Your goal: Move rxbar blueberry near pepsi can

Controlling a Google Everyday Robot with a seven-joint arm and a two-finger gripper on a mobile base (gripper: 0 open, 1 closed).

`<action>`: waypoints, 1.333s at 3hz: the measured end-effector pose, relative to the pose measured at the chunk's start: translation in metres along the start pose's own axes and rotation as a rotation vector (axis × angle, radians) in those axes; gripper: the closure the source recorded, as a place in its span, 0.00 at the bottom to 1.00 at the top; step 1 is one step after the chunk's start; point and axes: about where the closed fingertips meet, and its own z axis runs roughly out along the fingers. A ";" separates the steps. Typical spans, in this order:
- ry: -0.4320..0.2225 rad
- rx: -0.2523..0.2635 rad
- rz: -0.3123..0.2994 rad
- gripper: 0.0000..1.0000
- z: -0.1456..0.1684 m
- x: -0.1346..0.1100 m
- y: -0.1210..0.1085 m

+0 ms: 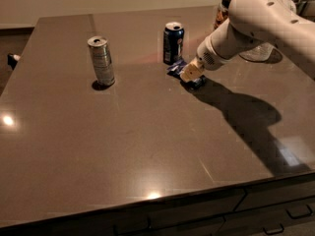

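Note:
The pepsi can (173, 43) stands upright at the back middle of the brown table, dark blue with a silver top. The rxbar blueberry (175, 69) lies low at the table surface just in front and to the right of the can, its blue wrapper showing on both sides of the fingertips. My gripper (191, 74) comes in from the upper right on the white arm (256, 23) and is opening on the bar, right beside the can's base.
A taller silver-grey can (101, 60) stands upright at the left of the table (123, 146). A jar (225, 9) and a glass bowl (258, 53) sit at the back right behind the arm. Drawer fronts run along the near edge.

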 end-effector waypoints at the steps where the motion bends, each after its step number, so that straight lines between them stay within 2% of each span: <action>1: 0.000 -0.001 0.000 0.61 0.002 -0.002 -0.001; 3: 0.002 -0.008 -0.003 0.14 0.006 -0.002 0.002; 4: 0.004 -0.010 -0.004 0.00 0.008 -0.002 0.003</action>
